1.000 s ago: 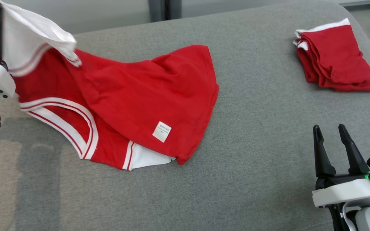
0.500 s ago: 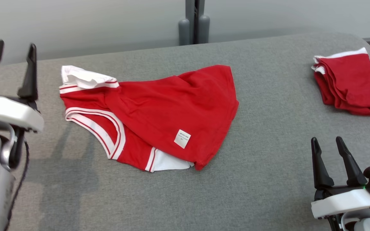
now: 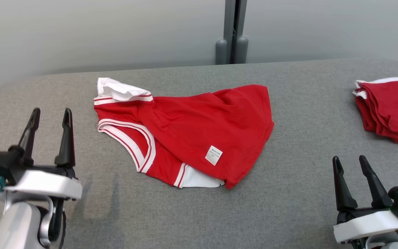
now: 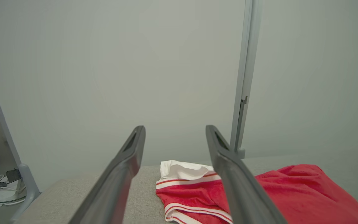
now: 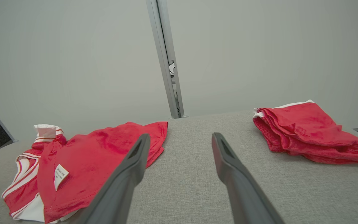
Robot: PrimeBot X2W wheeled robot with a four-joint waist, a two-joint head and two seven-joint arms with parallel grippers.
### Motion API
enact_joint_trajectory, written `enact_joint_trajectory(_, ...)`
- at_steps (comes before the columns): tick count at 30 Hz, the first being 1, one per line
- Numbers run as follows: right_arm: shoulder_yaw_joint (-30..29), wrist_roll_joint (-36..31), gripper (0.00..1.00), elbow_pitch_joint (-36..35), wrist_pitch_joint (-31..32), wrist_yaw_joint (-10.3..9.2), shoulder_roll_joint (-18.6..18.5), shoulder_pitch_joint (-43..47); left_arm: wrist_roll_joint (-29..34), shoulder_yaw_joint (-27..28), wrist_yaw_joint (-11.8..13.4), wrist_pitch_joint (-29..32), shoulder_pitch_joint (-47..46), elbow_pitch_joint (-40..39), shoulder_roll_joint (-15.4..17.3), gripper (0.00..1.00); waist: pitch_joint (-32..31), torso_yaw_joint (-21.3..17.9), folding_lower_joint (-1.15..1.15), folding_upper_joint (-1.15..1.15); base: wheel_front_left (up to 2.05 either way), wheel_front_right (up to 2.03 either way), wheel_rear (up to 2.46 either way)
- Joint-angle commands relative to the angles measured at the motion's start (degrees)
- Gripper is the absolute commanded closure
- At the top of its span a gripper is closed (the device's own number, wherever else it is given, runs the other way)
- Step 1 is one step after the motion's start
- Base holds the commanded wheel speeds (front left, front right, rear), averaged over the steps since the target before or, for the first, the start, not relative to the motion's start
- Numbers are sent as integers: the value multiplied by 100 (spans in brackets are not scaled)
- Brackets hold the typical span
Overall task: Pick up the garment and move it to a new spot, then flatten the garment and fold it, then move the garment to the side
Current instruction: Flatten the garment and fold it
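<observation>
A red garment with white striped trim (image 3: 199,135) lies crumpled and partly doubled over on the grey table (image 3: 282,207), a white label showing near its front. It also appears in the left wrist view (image 4: 259,193) and the right wrist view (image 5: 92,168). My left gripper (image 3: 50,114) stands open at the lower left, clear of the cloth and holding nothing. My right gripper (image 3: 350,162) stands open at the lower right, well to the right of the garment.
A second red garment (image 3: 390,112), folded in a stack, rests at the table's far right edge (image 5: 306,130). A grey post (image 3: 233,31) rises behind the table against a pale wall. Bare grey surface lies between both garments.
A second ago my left gripper held the garment's white sleeve raised; it has let go and drawn back to the lower left, and the sleeve lies on the table. The camera has tilted up.
</observation>
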Motion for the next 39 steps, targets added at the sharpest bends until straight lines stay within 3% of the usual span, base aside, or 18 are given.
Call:
enact_joint_trajectory(1, 5, -16, 0, 11, -29, 1, -24, 73, 61, 39, 36, -6, 166, -81, -33, 0, -51, 47, 0, 0, 0, 0, 0)
enact_joint_trajectory(13, 74, 10, 0, 53, -29, 1, -51, 177, 389, 303, 224, -7, 1307, -584, -658, 0, -155, 121, 0, 0, 0, 0, 0)
enact_joint_trajectory(22, 117, 25, 0, 131, -29, 1, -23, 234, 645, 549, 122, -7, 1766, -755, -1063, 0, -199, 178, 0, 0, 0, 0, 0)
enact_joint_trajectory(33, 211, 31, 0, 181, -29, 1, -23, 282, 867, 818, -37, -7, 1831, -738, -1259, 0, -200, 188, 0, 0, 0, 0, 0)
enact_joint_trajectory(39, 654, 58, 0, 300, -29, 1, -90, 96, 967, 868, -169, -7, 1700, -700, -1349, 0, -158, 276, 0, 0, 0, 0, 0)
